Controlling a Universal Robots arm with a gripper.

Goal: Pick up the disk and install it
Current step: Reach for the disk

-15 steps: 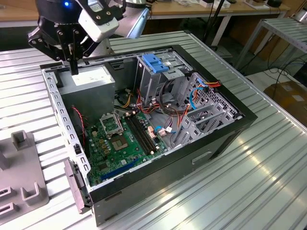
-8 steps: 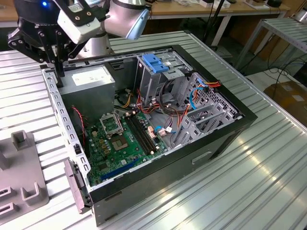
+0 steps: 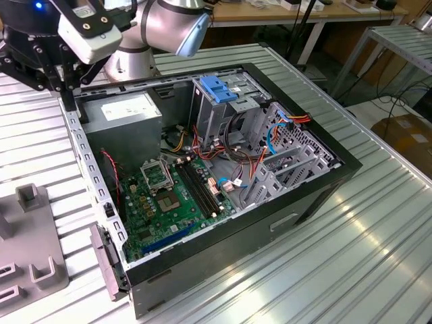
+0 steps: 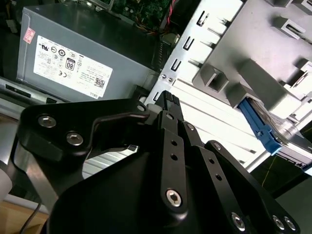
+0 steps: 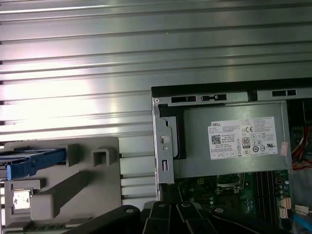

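Hangs the gripper (image 4: 158,105) above the computer case (image 3: 324,179), over the case corner next to the power supply (image 3: 125,115). Looks closed in the second wrist view, pressed together and gripping nothing.

Leaves the disk (image 5: 36,163) outside the case, just beside that power-supply corner, standing on edge in a slot of the grey fixture (image 5: 102,195) on the counter (image 3: 378,270). Presents mostly a blue rail (image 4: 258,127) in both wrist views, with a thin strip of metal alongside. Seems propped that way on purpose: steadies the disk upright and raises one edge clear of the fixture for a grasp from above.

Lies uncovered for a similar reason, judging by the case: set on its side with the panel off, baring the motherboard (image 3: 169,196) and turning the drive cage (image 3: 229,108) upward, further along the case from the power supply. Carries a blue latch (image 3: 217,88) at the cage top.

Puts the work at its start: disk ungrasped, nothing yet installed.
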